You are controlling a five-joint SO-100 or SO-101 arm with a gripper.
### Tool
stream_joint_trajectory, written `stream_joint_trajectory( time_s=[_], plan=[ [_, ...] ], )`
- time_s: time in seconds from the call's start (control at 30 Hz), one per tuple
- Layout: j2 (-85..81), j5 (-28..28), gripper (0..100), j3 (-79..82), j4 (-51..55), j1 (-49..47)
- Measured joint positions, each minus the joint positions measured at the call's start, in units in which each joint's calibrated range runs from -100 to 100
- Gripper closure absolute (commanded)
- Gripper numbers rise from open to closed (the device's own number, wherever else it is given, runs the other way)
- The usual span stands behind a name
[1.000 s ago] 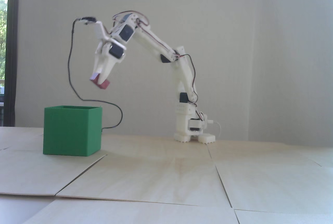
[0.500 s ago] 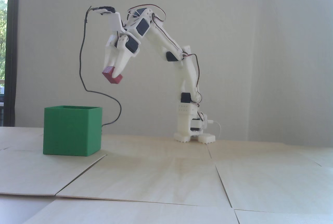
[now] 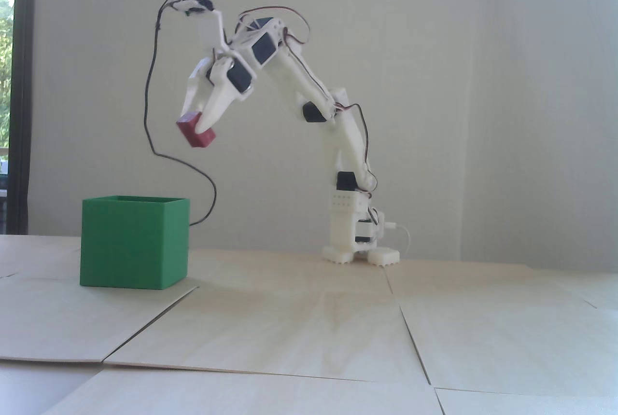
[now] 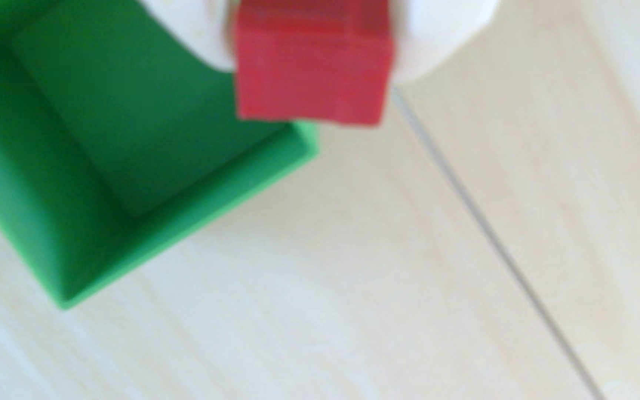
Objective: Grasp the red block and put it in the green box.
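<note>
Fixed view: the red block (image 3: pixel 195 132) is being held tilted between the closed-in fingers of the gripper (image 3: pixel 195 121), in the air above and just right of the green box (image 3: pixel 133 243). Wrist view: the block (image 4: pixel 312 69) is being seen over the box's near corner (image 4: pixel 180 215), above the wooden table (image 4: pixel 349 288).

No legible text, label, brand, number or sign in either view; red block (image 4: pixel 312 65), green box (image 3: pixel 133 246) and arm all unmarked

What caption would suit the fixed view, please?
Gripper holding the red block in the air, above and right of the green box.
</note>
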Motion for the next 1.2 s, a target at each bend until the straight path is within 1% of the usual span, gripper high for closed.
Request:
stream_joint_trajectory(
  time_s=[0.47, 0.83, 1.0, 1.07, 1.2],
  plan=[
    [0.0, 0.0, 98, -0.3, 3.0, 1.1],
    [1.0, 0.0, 98, -0.3, 3.6, -4.0],
    [1.0, 0.0, 98, -0.3, 6.8, -7.0],
    [1.0, 0.0, 98, -0.3, 7.0, -6.4],
    [1.0, 0.0, 98, -0.3, 6.4, -1.1]
  ],
)
